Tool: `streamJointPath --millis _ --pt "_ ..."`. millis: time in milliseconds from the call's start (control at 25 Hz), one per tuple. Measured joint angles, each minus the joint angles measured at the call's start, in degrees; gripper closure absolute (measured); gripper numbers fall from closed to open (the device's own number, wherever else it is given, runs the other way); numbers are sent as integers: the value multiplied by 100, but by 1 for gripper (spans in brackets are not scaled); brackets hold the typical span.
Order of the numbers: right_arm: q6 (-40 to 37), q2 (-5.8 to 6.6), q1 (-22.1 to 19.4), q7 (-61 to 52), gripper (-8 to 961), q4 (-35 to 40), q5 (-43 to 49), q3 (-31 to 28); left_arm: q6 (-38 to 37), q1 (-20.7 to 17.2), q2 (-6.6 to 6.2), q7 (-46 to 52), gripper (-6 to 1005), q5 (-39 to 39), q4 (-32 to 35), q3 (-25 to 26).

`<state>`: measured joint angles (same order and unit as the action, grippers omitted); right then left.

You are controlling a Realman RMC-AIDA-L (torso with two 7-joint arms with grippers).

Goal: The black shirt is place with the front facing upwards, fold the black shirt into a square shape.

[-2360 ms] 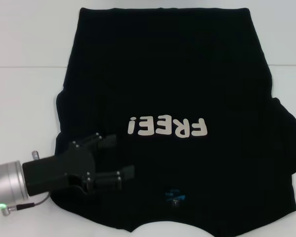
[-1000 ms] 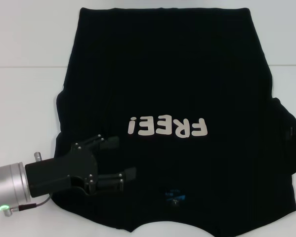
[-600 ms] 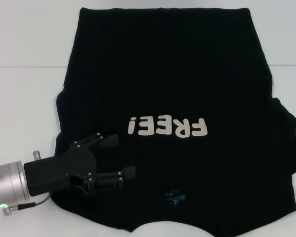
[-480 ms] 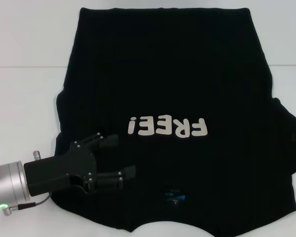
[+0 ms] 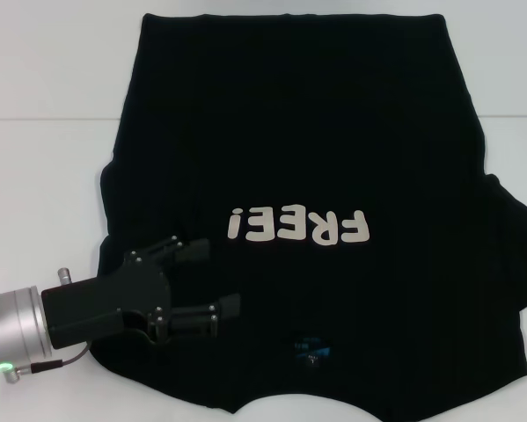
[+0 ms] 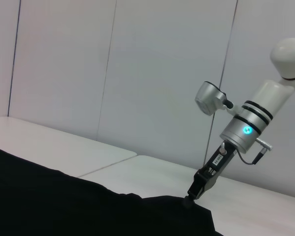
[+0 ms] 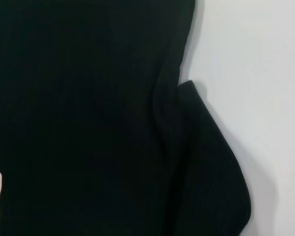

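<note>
The black shirt (image 5: 298,158) runs past the near edge of the head view, so its collar line is partly cut off, and its right sleeve leaves that view's right edge. The small blue neck label (image 5: 311,349) is too small to read. Black against black cloth, the left tool (image 5: 212,280) gives no clear sign of whether it touches the shirt. The right tool (image 6: 188,199) appears only far off in the left wrist view, too small to tell how its fingers stand.

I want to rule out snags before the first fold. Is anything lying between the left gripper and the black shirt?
Nothing visible. The left gripper, jaws open, sits directly over the black shirt near its left sleeve. The right gripper is at the shirt's opposite edge.
</note>
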<state>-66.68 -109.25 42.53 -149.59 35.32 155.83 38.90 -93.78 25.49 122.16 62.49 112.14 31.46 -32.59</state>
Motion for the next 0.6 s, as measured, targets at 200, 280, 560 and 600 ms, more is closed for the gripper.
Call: streamJointPath --millis 200,280,560,600 --pt "-21 26 -29 -21 867 55 -2 -16 -4 0 -1 8 51 0 -12 -2" --pt "-53 33 -71 -20 931 143 -14 -35 -7 -1 -5 9 51 0 -18 -2" --pt "-443 37 -267 43 932 734 -82 -374 -9 -16 -9 18 51 0 -19 -1" --pt "-518 39 -292 63 932 824 -116 -445 -9 -17 -9 18 51 0 -19 -1"
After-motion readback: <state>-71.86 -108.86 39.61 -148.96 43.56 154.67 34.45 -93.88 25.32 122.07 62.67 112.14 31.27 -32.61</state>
